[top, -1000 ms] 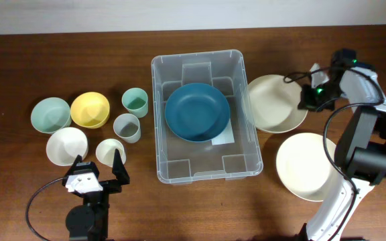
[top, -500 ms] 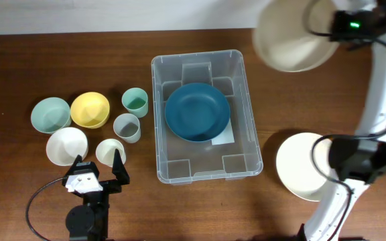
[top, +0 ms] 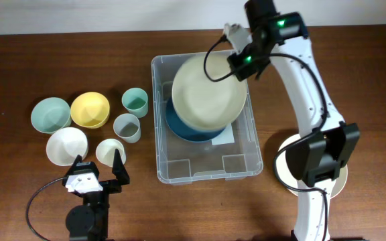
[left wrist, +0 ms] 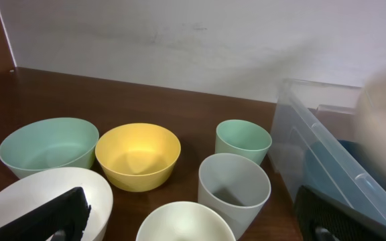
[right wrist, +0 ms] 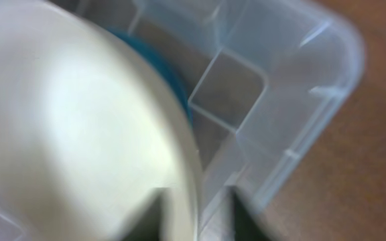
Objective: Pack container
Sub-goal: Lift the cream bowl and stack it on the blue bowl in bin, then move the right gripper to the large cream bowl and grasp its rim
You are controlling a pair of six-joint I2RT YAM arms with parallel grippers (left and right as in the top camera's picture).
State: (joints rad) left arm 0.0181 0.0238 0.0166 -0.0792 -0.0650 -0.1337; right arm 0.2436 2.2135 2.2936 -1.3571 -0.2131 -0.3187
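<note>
The container [top: 206, 169] is a clear plastic bin at the table's centre, with a blue plate [top: 179, 128] inside. My right gripper [top: 241, 63] is opening on the rim of a large cream plate [top: 206, 94] and is letting it go, tilted over the bin's far half, above the blue plate. The right wrist view is blurred. It shows the cream plate [right wrist: 66, 120] between my fingers [right wrist: 193, 214], with the bin's corner [right wrist: 293, 87] beyond. My left gripper [top: 99, 175] is open and empty near the front left, just before a small cream bowl [left wrist: 185, 224].
Left of the bin stand a teal bowl [top: 50, 114], a yellow bowl [top: 90, 109], a white bowl [top: 66, 145], a green cup [top: 135, 102] and a grey cup [top: 126, 127]. A second cream plate [top: 285, 167] lies right of the bin, by the right arm's base.
My right gripper lifted the cream plate from the table right of the bin, raised it high, then swung it left over the bin. The left arm has not moved.
</note>
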